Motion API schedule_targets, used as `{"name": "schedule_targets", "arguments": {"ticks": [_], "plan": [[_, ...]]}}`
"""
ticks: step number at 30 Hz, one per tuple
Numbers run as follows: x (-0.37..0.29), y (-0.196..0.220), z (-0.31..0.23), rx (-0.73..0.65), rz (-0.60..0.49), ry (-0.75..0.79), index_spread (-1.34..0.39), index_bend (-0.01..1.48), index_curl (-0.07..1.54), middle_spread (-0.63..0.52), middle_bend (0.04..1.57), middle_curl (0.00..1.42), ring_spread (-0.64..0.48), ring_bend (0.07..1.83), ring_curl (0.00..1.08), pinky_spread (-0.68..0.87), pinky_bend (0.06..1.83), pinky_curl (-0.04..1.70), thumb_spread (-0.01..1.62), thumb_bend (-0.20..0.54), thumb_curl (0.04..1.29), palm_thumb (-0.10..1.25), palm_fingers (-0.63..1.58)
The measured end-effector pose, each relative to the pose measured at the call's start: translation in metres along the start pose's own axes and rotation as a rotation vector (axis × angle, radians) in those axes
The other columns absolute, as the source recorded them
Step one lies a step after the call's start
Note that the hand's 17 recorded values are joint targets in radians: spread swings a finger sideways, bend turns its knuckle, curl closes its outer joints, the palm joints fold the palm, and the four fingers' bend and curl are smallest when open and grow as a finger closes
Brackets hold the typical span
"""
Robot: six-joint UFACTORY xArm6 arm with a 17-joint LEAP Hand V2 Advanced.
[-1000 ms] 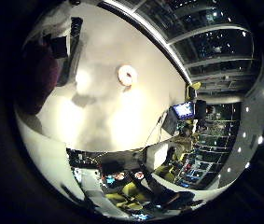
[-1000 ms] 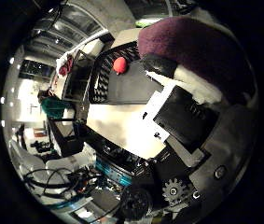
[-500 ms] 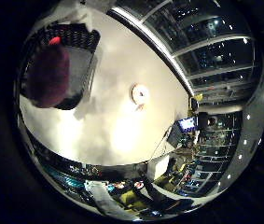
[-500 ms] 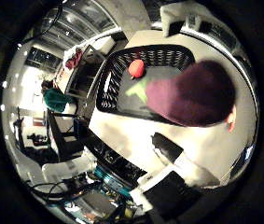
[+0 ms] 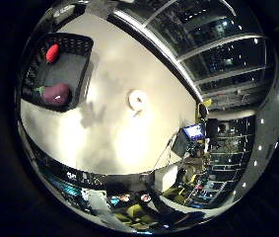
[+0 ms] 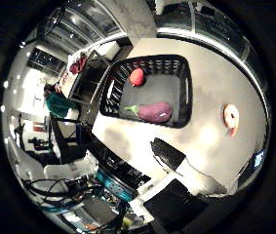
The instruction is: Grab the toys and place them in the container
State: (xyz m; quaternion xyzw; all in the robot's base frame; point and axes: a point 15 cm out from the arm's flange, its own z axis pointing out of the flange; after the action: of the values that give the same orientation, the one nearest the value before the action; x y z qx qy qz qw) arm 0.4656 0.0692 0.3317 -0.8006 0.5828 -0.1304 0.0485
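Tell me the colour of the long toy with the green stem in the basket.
Dark purple: the eggplant toy shows best in the thumb side palm view.

Colours: black basket, red and purple toys, pale table.
Black lattice-walled container [image 6: 188, 92]; red toy [image 6: 136, 76]; purple eggplant toy [image 6: 154, 111] with green stem; white-and-pinkish ring toy [image 6: 231, 117] on off-white table [image 5: 109, 133]; hand [image 6: 176, 163] black and white.

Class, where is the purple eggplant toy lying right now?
The purple eggplant toy lies inside the black basket on the white table, near the red toy; the ring toy sits outside on the table.
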Motion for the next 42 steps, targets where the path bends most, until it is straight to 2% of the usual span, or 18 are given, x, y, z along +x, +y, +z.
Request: {"name": "schedule_targets", "arguments": {"ticks": [11, 17, 23, 31, 42], "plan": [[0.125, 0.078, 0.026, -0.056, 0.206, 0.064, -0.45, 0.17, 0.31, -0.07, 0.31, 0.32, 0.04, 0.41, 0.21, 0.40, 0.45, 0.25, 1.02, -0.021, 0.33, 0.74, 0.33], [0.202, 0.116, 0.059, -0.099, 0.344, 0.092, -0.44, 0.17, 0.30, -0.10, 0.31, 0.32, 0.00, 0.46, 0.22, 0.38, 0.44, 0.24, 1.02, -0.022, 0.33, 0.75, 0.39], [0.245, 0.110, 0.088, -0.125, 0.382, 0.094, -0.42, 0.14, 0.28, -0.10, 0.31, 0.33, -0.02, 0.50, 0.22, 0.37, 0.47, 0.24, 1.02, -0.025, 0.33, 0.75, 0.35], [0.276, 0.083, 0.138, -0.170, 0.388, 0.073, -0.37, 0.14, 0.26, -0.02, 0.26, 0.32, 0.06, 0.46, 0.21, 0.37, 0.57, 0.26, 1.02, -0.035, 0.31, 0.65, 0.17], [0.286, 0.040, 0.201, -0.208, 0.334, 0.045, -0.37, 0.15, 0.24, 0.05, 0.23, 0.32, 0.16, 0.40, 0.21, 0.36, 0.58, 0.27, 0.98, -0.032, 0.29, 0.52, 0.03]]}}
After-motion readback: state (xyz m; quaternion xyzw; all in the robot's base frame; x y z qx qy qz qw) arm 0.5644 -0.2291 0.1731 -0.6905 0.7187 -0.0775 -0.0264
